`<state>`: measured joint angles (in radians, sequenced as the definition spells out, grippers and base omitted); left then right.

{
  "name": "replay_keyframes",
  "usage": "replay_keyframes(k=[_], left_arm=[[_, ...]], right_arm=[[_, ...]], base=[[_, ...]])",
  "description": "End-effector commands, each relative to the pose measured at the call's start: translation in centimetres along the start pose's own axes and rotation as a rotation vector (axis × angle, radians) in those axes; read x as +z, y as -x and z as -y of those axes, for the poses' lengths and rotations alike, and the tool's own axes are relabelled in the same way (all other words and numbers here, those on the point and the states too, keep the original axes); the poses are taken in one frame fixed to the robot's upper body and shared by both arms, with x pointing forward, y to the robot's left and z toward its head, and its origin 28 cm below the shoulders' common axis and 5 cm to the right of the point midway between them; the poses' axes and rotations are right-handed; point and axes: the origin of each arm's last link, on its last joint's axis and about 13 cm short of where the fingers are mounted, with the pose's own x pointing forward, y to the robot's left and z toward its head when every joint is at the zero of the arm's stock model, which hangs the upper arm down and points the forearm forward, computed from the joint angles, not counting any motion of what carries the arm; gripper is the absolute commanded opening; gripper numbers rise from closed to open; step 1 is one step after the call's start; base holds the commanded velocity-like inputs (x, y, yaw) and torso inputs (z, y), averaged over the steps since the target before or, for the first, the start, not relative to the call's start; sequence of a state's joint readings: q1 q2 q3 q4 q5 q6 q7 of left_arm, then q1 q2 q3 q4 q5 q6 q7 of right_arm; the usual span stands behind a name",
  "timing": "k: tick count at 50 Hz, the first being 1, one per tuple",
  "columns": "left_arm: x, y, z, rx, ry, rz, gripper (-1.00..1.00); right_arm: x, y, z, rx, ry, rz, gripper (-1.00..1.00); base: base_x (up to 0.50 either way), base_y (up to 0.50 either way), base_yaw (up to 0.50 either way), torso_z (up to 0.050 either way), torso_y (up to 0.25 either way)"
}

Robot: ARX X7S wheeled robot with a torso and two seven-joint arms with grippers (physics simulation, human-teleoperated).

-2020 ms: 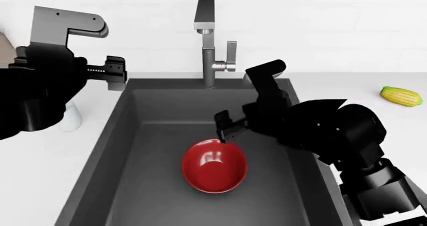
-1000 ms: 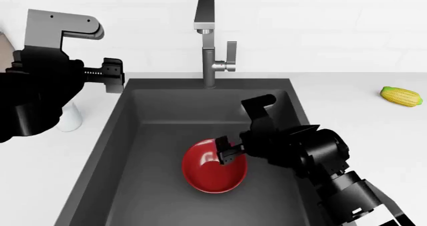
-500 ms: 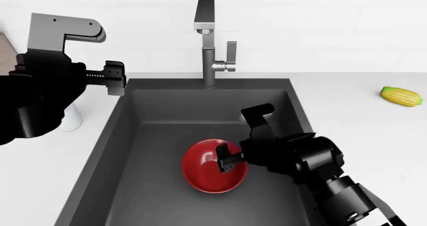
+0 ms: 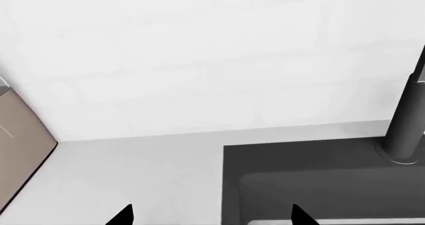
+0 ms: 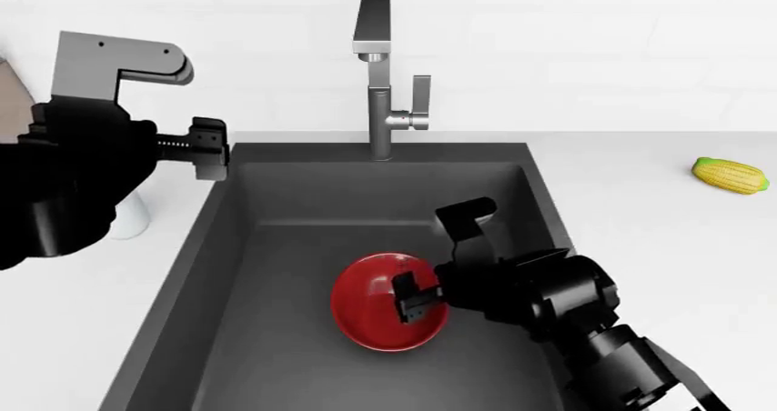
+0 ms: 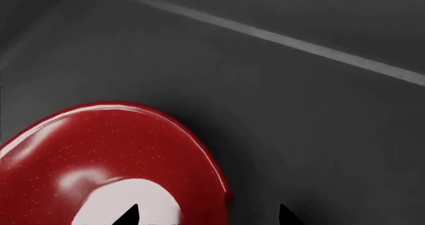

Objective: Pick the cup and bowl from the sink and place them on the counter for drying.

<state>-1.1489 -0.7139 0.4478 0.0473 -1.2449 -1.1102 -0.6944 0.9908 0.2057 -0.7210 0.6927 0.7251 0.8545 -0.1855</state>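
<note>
Head view. Glossy red round bowl (image 5: 386, 302) lying on the floor of the large dark grey matte sink (image 5: 291, 220), toward the front, right edge covered by the right tool (image 5: 413, 300). Right tool reaching in at the bowl's right rim; black fingers blending with the black arm, so gap hard to read here. Tall square steel faucet (image 5: 377, 65) standing behind the basin at the back rim. Small white cup (image 5: 131, 213) on the white bench (image 5: 73, 275) left of the sink, mostly hidden behind the black left arm, only the lower right part showing. Left tool (image 5: 206, 147) raised over the sink's back left corner; spread not readable from this angle. Small yellow-green corn cob (image 5: 731, 175) lying on the bench far right, well apart from the sink.

Left wrist view. Only two black fingertips (image 4: 123, 216) poking in at the frame edge, set wide apart, nothing between them. Beneath: white bench (image 4: 133, 175), the sink's corner (image 4: 319, 185), faucet base (image 4: 403, 135) cut off by the frame edge. Brown panel (image 4: 20, 155) at one side, partly cut off.

Right wrist view. Red bowl (image 6: 99, 160) filling one corner, cut off by the frame, bright glare at its centre. Two dark fingertips (image 6: 126, 216) just visible, wide apart, straddling the bowl's rim, one over the inside, the other over the dark sink floor (image 6: 299, 110) just outside. Contact with the rim not discernible.
</note>
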Motion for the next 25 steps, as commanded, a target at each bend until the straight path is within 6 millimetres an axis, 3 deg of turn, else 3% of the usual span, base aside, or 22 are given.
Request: replay_keyframes(k=[1, 2, 25], left_arm=[[-0.17, -0.01, 0.04, -0.002, -0.002, -0.002, 1.0], [-0.21, -0.07, 0.14, -0.002, -0.004, -0.003, 1.0], [-0.15, -0.14, 0.29, -0.002, -0.01, 0.001, 1.0]], right_arm=[[0.03, 0.0, -0.13, 0.009, 0.015, 0.001, 1.0], [0.11, 0.14, -0.15, -0.008, 0.041, 0.013, -1.0], [0.91, 0.84, -0.09, -0.012, 0.026, 0.07, -1.0]], base=[[0.0, 0.0, 0.0, 0.0, 0.0], [0.0, 0.0, 0.0, 0.0, 0.0], [0.0, 0.0, 0.0, 0.0, 0.0]])
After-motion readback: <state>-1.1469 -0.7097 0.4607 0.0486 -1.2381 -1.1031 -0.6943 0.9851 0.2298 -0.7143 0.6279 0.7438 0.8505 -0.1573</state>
